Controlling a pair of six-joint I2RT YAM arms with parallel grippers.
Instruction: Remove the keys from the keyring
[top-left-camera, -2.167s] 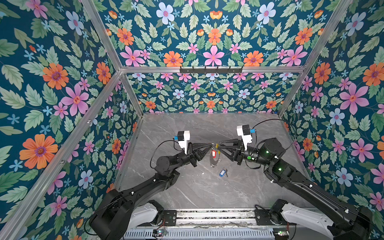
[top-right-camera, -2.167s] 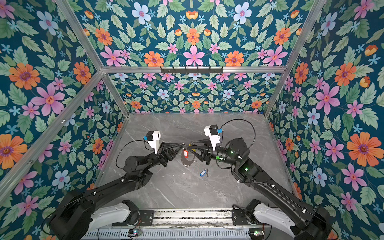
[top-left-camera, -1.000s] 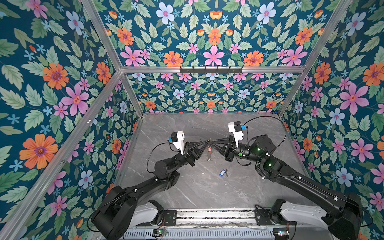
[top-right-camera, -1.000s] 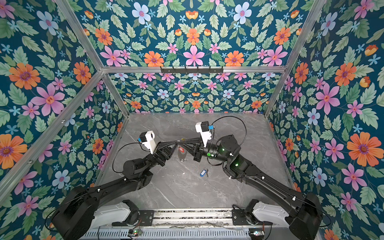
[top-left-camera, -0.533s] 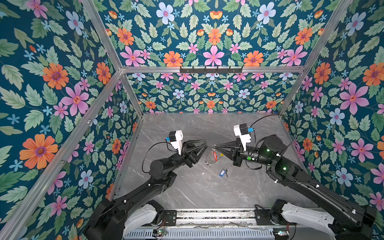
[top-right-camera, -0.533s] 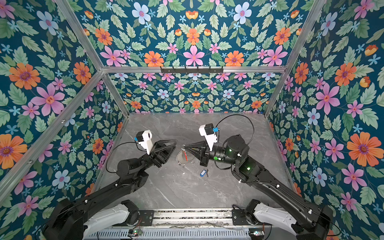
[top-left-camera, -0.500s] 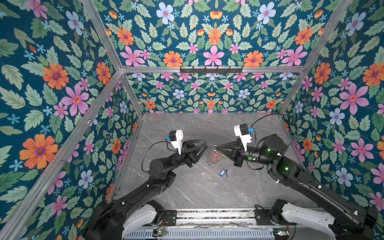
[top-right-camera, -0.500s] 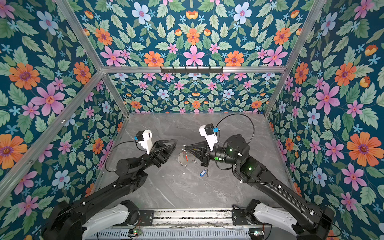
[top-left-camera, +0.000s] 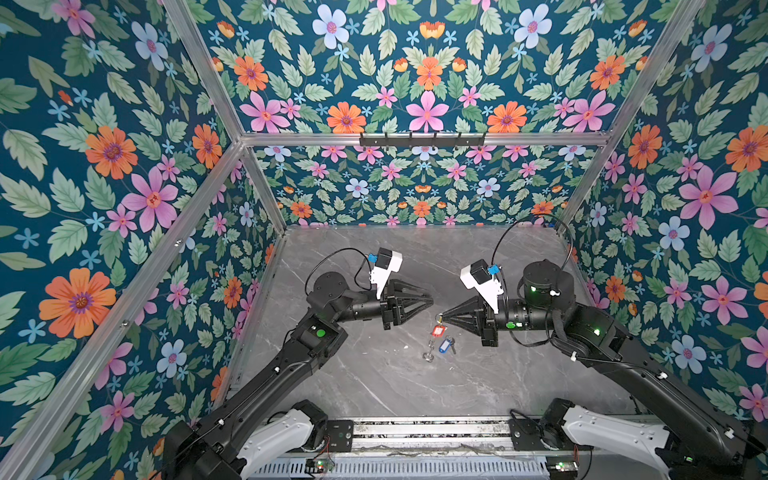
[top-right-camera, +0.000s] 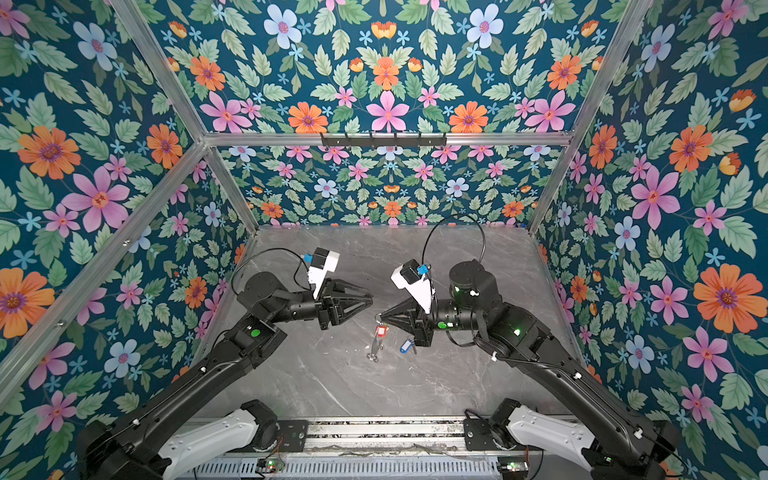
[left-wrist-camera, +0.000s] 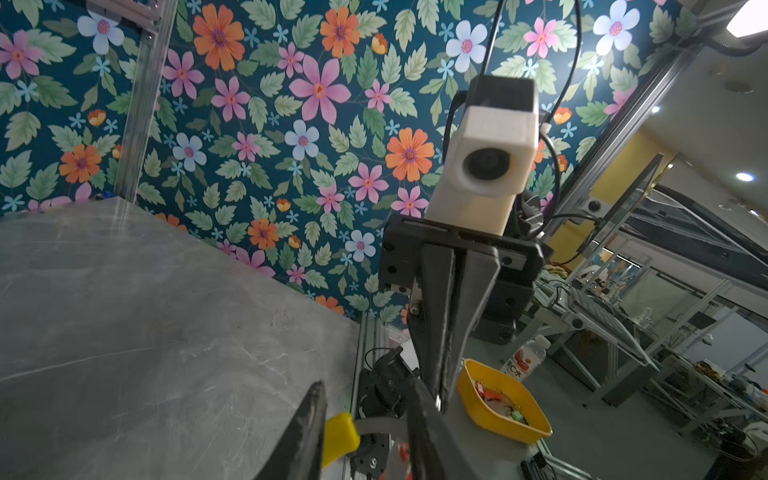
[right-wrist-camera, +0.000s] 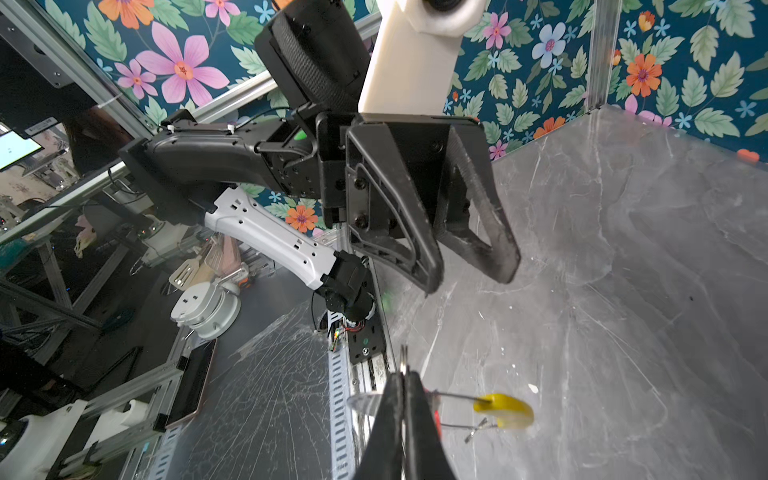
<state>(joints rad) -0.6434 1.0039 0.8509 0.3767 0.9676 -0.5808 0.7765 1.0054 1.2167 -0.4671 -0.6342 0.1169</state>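
My right gripper (top-left-camera: 443, 318) (top-right-camera: 380, 318) (right-wrist-camera: 403, 376) is shut on the thin wire of the keyring (right-wrist-camera: 505, 409). The ring's yellow sleeve hangs at the far end, and one wire end stands free. A key with a red tag (top-left-camera: 438, 331) (top-right-camera: 381, 330) dangles just under the shut tips. Another key with a blue tag (top-left-camera: 445, 345) (top-right-camera: 407, 345) lies loose on the table below. My left gripper (top-left-camera: 430, 300) (top-right-camera: 370, 300) (left-wrist-camera: 365, 384) (right-wrist-camera: 469, 278) is open and empty. It faces the right gripper (left-wrist-camera: 440, 390) across a short gap.
The grey marble table (top-left-camera: 374, 374) is boxed in by floral walls on three sides, with a metal rail (top-left-camera: 415, 432) along the front. A black hook rack (top-left-camera: 422, 139) hangs on the back wall. Outside the cell stand a yellow bowl (left-wrist-camera: 498, 407) and a bottle (left-wrist-camera: 525, 357).
The left gripper has opened. The right gripper has closed and has shifted right and lower with the ring and red-tagged key.
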